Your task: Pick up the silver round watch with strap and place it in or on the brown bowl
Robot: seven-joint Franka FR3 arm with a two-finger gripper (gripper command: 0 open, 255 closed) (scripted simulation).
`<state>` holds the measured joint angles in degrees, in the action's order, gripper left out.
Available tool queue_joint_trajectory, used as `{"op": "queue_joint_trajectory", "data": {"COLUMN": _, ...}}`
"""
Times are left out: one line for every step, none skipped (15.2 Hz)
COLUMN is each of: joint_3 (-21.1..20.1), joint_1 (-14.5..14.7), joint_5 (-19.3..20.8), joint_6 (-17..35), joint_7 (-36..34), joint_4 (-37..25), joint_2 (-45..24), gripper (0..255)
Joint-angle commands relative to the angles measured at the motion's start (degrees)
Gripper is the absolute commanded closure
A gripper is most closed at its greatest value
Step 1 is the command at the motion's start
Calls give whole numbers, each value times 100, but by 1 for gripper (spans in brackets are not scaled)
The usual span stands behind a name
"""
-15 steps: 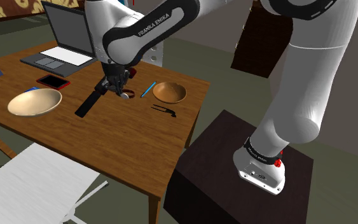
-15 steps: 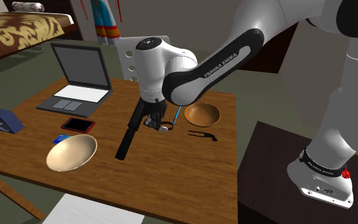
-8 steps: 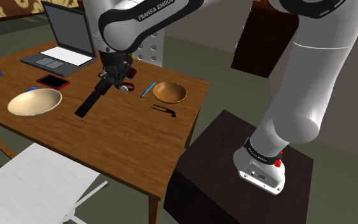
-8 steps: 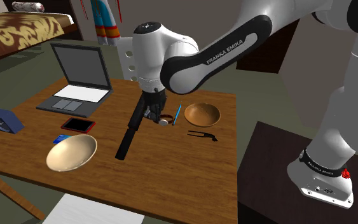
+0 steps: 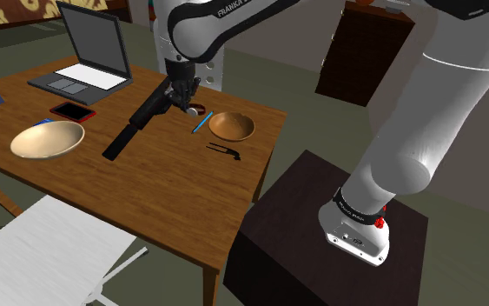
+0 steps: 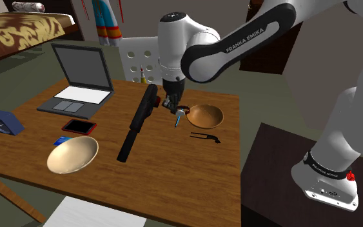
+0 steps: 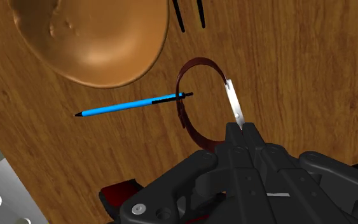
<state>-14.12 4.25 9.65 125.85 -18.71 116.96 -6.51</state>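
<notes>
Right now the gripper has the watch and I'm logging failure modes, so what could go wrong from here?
1. The gripper pinches the watch only by its thin silver face at the fingertips, so it may slip or swivel.
2. The dark red strap hangs over the blue pen; a low move might drag it.
3. The brown bowl lies off to one side, so an early release would miss it.
</notes>
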Motion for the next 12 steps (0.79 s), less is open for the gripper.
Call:
{"op": "queue_joint_trajectory", "data": {"joint_3": 104, "joint_1": -168, "joint_5": -107, "joint_6": 121, "joint_7": 316, "joint_4": 373, "joint_2": 301, "gripper": 255}}
{"op": "queue_joint_trajectory", "data": {"joint_3": 157, "joint_1": -238, "joint_5": -151, "joint_6": 158, "joint_7": 458, "joint_4": 517, "joint_2": 429, "gripper": 255}}
{"op": "queue_joint_trajectory", "data": {"joint_3": 213, "joint_1": -306, "joint_5": -192, "joint_6": 191, "joint_7": 603, "joint_4": 655, "joint_2": 552, "gripper": 255}}
{"op": "queue_joint_trajectory", "data": {"joint_3": 275, "joint_1": -370, "joint_5": -230, "joint_6": 220, "joint_7": 748, "joint_4": 786, "joint_2": 671, "gripper": 255}}
{"op": "queue_joint_trajectory", "data": {"joint_3": 340, "joint_1": -434, "joint_5": -265, "joint_6": 247, "joint_7": 895, "joint_4": 911, "joint_2": 786, "gripper": 255}}
{"op": "queue_joint_trajectory", "data": {"joint_3": 408, "joint_1": -496, "joint_5": -296, "joint_6": 271, "joint_7": 1042, "joint_4": 1029, "joint_2": 896, "gripper": 255}}
{"op": "queue_joint_trajectory", "data": {"joint_3": 479, "joint_1": -557, "joint_5": -325, "joint_6": 292, "joint_7": 1191, "joint_4": 1140, "joint_2": 1002, "gripper": 255}}
{"op": "queue_joint_trajectory", "data": {"joint_3": 553, "joint_1": -618, "joint_5": -349, "joint_6": 310, "joint_7": 1339, "joint_4": 1245, "joint_2": 1104, "gripper": 255}}
{"op": "queue_joint_trajectory", "data": {"joint_3": 629, "joint_1": -679, "joint_5": -370, "joint_6": 326, "joint_7": 1488, "joint_4": 1344, "joint_2": 1200, "gripper": 255}}
{"op": "queue_joint_trajectory", "data": {"joint_3": 730, "joint_1": -756, "joint_5": -392, "joint_6": 342, "joint_7": 1680, "joint_4": 1461, "joint_2": 1318, "gripper": 255}}
{"op": "queue_joint_trajectory", "data": {"joint_3": 731, "joint_1": -756, "joint_5": -379, "joint_6": 420, "joint_7": 1666, "joint_4": 1501, "joint_2": 1280, "gripper": 255}}
{"op": "queue_joint_trajectory", "data": {"joint_3": 730, "joint_1": -757, "joint_5": -366, "joint_6": 498, "joint_7": 1652, "joint_4": 1541, "joint_2": 1240, "gripper": 255}}
